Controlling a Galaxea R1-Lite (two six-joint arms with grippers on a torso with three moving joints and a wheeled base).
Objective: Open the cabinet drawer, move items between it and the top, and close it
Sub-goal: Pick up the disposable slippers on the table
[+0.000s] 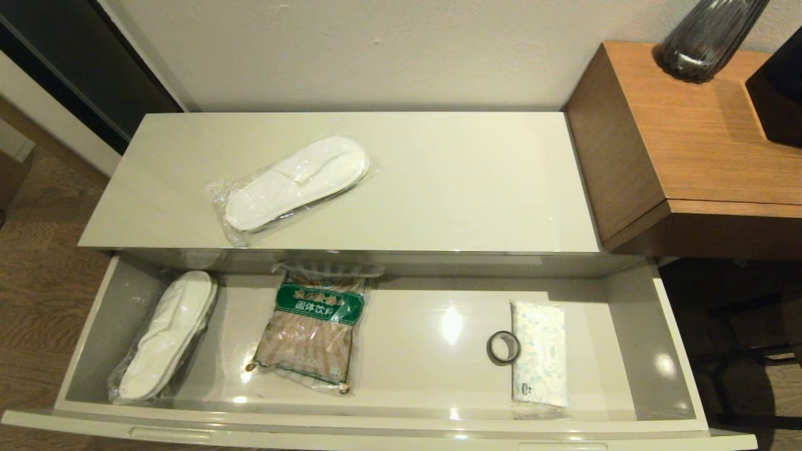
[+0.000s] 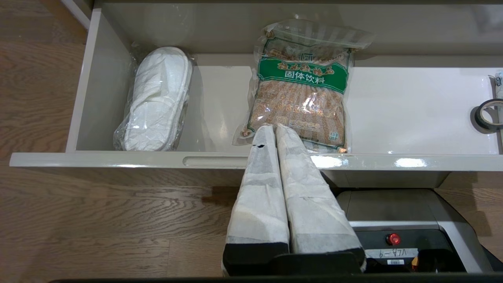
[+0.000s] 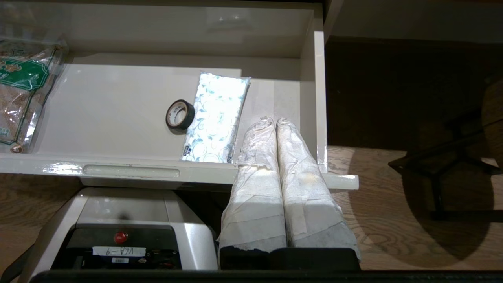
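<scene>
The cream-white cabinet drawer (image 1: pixel 413 423) stands pulled fully out. Inside lie a bagged pair of white slippers (image 1: pixel 166 335) at the left end, a green-labelled drink-mix bag (image 1: pixel 316 326) beside it, and a black tape roll (image 1: pixel 504 346) touching a white soft packet (image 1: pixel 539 360) toward the right. Another bagged slipper pair (image 1: pixel 294 183) rests on the cabinet top (image 1: pixel 451 181). My left gripper (image 2: pixel 275 126) is shut and empty, hovering above the drawer's front edge near the drink-mix bag (image 2: pixel 300 100). My right gripper (image 3: pixel 276 121) is shut and empty near the drawer's right end, beside the packet (image 3: pixel 216 118).
A taller brown wooden side table (image 1: pixel 689 150) stands against the cabinet's right end, carrying a ribbed grey vase (image 1: pixel 708 34) and a black box. Wood floor (image 1: pixel 37 294) lies left of the cabinet. My base (image 3: pixel 122 228) sits just under the drawer front.
</scene>
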